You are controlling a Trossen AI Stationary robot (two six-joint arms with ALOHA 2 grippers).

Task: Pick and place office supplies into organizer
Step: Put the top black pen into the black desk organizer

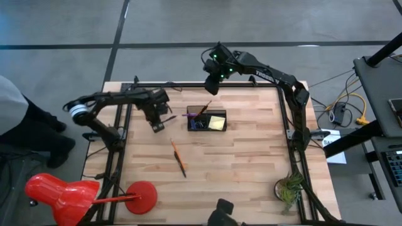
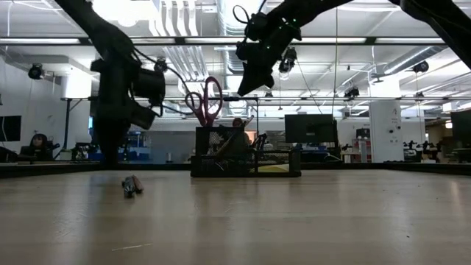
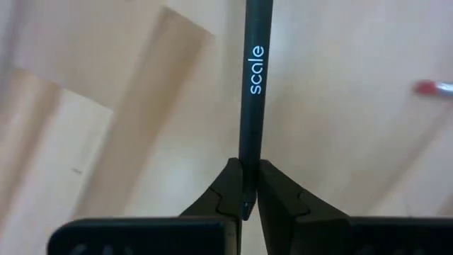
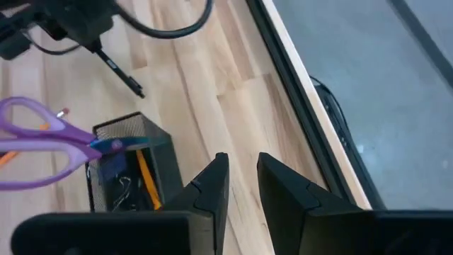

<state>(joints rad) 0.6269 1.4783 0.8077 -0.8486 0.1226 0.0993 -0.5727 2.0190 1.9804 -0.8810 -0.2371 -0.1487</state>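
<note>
My left gripper (image 1: 157,125), left of centre in the high view, pinches 1 dark pen (image 3: 253,92) that points straight away from it. The organizer (image 1: 206,119) sits just to its right. My right gripper (image 1: 211,86) hangs farther back, slightly apart, holding nothing.

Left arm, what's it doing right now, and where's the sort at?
The left gripper is shut on a dark pen, holding it above the table just left of the organizer. The right gripper hangs empty, jaws slightly apart, over the table's far edge behind the organizer. Purple scissors and a few other items already stand in the organizer; an orange pencil lies on the table in front of it, not yet picked up.
</note>
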